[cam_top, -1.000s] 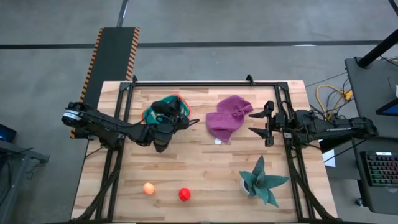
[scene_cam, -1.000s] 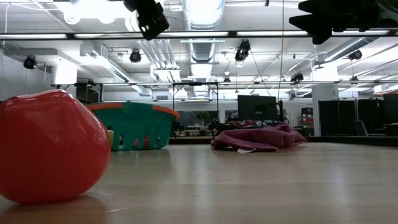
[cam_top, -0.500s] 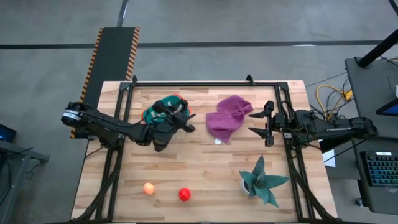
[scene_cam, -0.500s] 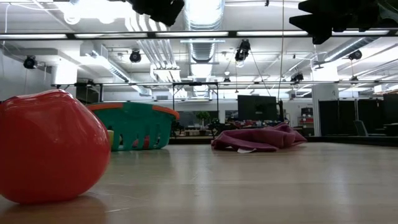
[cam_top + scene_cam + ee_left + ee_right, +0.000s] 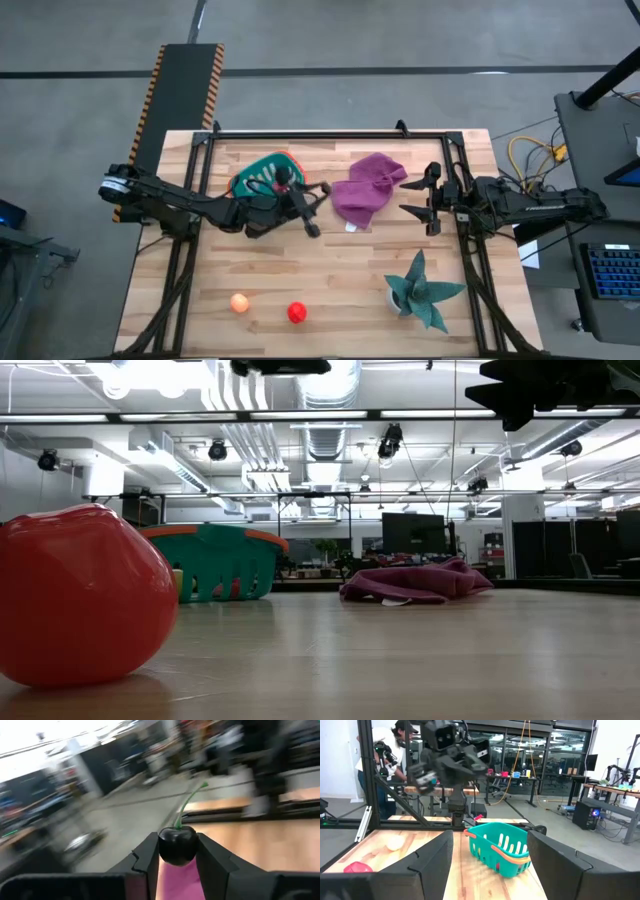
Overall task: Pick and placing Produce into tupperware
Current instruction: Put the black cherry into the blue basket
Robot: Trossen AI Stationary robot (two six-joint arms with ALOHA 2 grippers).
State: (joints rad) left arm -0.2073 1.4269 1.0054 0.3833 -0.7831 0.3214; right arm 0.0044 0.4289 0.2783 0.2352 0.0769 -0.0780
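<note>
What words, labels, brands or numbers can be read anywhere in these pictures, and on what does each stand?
None can be read.
The yellow-and-black striped strip beside the table carries a warning pattern, no words.
The white tag on the purple cloth is too small to read.
The basket shows no label.

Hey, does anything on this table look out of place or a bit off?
Nothing is spilled or broken. The purple cloth lies crumpled beside the teal basket, and a spiky toy plant lies near the front edge, neither being produce. The left gripper grips a dark cherry in the air.
</note>
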